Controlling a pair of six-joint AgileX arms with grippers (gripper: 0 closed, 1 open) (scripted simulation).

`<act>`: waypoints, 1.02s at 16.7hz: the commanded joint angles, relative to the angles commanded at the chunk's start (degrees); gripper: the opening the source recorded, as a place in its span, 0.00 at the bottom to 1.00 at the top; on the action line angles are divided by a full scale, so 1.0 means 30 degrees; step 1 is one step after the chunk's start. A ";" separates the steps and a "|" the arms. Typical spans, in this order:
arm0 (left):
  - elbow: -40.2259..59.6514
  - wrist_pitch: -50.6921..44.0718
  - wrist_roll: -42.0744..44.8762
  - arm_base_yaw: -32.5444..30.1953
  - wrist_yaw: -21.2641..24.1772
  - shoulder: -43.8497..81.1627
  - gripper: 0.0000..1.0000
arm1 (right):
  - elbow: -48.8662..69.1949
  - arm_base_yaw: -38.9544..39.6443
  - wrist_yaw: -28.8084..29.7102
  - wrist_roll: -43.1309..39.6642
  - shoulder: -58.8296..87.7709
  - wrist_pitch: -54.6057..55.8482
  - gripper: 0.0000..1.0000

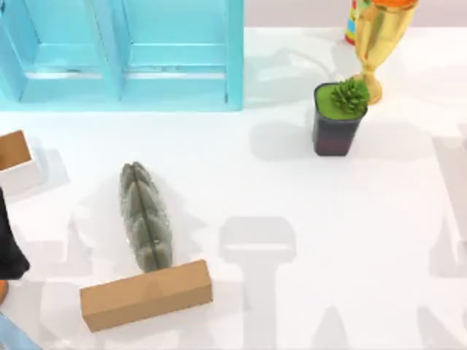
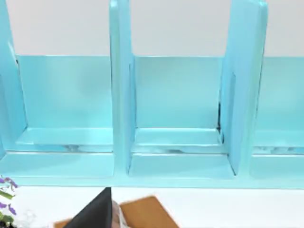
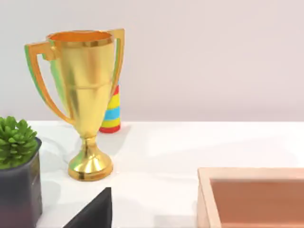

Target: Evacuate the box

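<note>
Top view: brown cardboard box (image 1: pixel 146 294) lies flat on the white table (image 1: pixel 350 219), front-left area, long side running roughly left-right with a slight tilt. Nothing grips it. A grey-green ribbed oblong object (image 1: pixel 145 216) lies lengthwise just behind it, its near end touching or almost touching the box's back edge; cannot identify it further.

Back-left: light blue shelf unit (image 1: pixel 124 55) with upright dividers. Its compartments look bare in the left wrist view (image 2: pixel 180 118). At the table's left edge: a small white-walled tray with a brown inside (image 1: pixel 16 157).

Right side, well apart from the box: small succulent in a dark square pot (image 1: pixel 338 117), gold trophy cup (image 1: pixel 379 36) just behind it, and a striped red-yellow-blue cylinder (image 1: pixel 351 25) behind the trophy. Right wrist view also shows a shallow wooden tray (image 3: pixel 251 197) near that camera.

Left arm: a dark part (image 1: pixel 9 244) sits at the far left edge. Gripper states: cannot tell for either one.
</note>
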 joint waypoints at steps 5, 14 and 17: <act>0.0000 0.0000 0.0000 0.0000 0.0000 0.0000 1.00 | 0.1227 -0.0557 0.0010 -0.0539 0.1247 -0.1194 1.00; 0.0000 0.0000 0.0000 0.0000 0.0000 0.0000 1.00 | 1.1899 -0.5145 0.0075 -0.5000 1.4579 -1.1144 1.00; 0.0000 0.0000 0.0000 0.0000 0.0000 0.0000 1.00 | 1.6134 -0.6935 0.0079 -0.6767 2.0380 -1.5068 1.00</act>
